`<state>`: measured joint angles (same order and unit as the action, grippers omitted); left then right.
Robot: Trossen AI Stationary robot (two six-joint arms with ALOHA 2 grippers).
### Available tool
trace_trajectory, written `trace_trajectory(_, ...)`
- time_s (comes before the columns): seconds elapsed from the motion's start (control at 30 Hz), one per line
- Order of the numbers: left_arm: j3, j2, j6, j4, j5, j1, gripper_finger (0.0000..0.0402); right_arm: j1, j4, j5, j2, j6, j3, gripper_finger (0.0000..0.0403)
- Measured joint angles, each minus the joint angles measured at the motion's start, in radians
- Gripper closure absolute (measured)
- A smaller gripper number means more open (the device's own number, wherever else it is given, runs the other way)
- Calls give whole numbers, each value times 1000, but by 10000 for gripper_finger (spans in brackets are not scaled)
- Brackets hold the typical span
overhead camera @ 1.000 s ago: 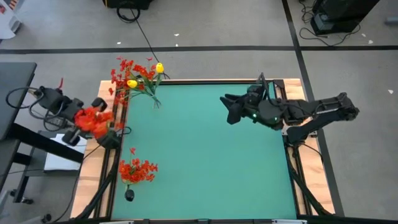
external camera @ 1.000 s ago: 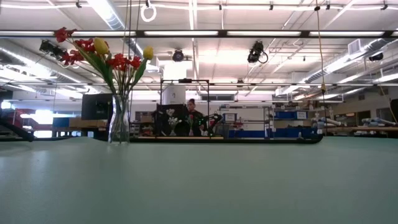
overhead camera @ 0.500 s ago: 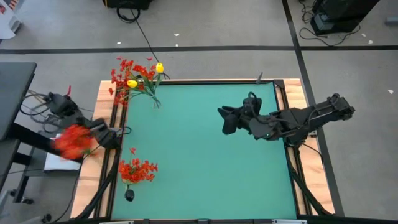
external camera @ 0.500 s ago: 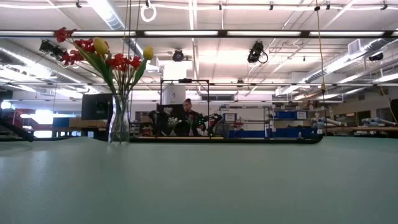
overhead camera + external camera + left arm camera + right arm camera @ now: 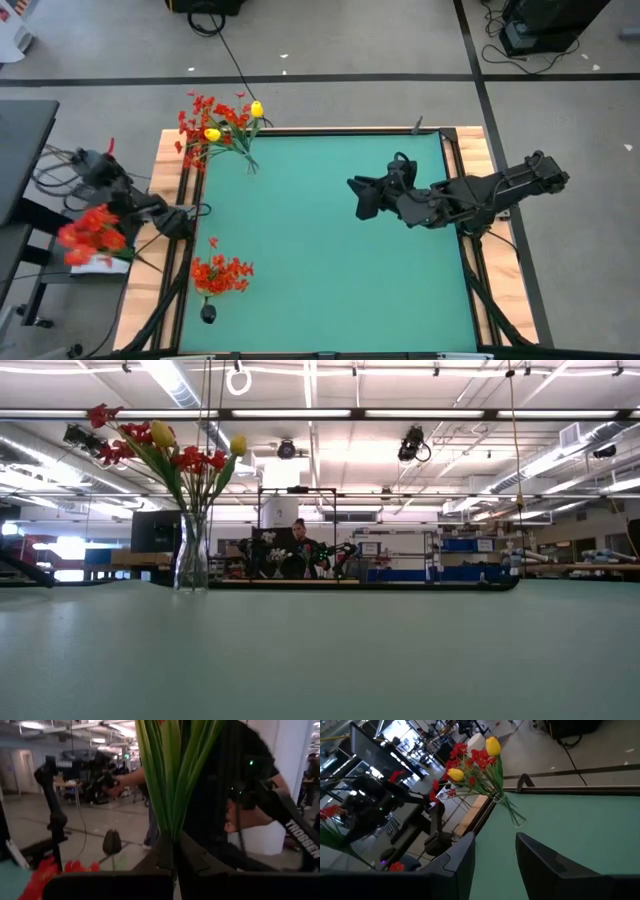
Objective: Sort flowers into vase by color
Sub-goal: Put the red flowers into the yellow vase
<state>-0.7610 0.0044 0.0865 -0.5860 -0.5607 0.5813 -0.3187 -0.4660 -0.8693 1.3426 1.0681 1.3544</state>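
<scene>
Far out past the counter's left edge, my left pincer (image 5: pixel 128 222) is clamped shut on a red spray (image 5: pixel 90 232); through its wrist camera I see the flat green stems and leaves (image 5: pixel 172 775) pinched right at the fingers. The blossoms hang well off the counter (image 5: pixel 330 250), over the floor side.

To do this step well, I judge I should swing the spray back over the green surface slowly, keep the stems pointing down, and line them up above the mouth of the small dark vase (image 5: pixel 208 314) near the front left corner, which already carries red blossoms (image 5: pixel 222 272). The petals look soft and light, the stems thin and springy, so a fast swing may whip them.

At the back left stands a clear glass vase (image 5: pixel 192 555), tall and narrow, with mixed red sprays and yellow tulip buds (image 5: pixel 163 433) in it, so sorting is not finished.

Over the counter's right half, my right pincer (image 5: pixel 362 196) hovers with its fingers apart and nothing between them, facing the glass vase.
</scene>
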Motion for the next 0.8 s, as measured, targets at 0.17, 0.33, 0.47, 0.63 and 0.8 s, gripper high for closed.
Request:
trace_trajectory(0.17,121,0,4,55,19,0,397,-2,-1,8,0,8,0,253)
trace_trajectory(0.33,226,1,4,128,44,0,398,-2,-1,25,0,19,0,253)
trace_trajectory(0.47,279,1,4,185,46,0,398,-2,-2,43,0,38,0,253)
trace_trajectory(0.63,315,1,-6,209,52,0,398,-2,-1,57,0,58,0,253)
trace_trajectory(0.8,328,1,-35,209,52,0,396,-2,3,76,0,78,0,253)
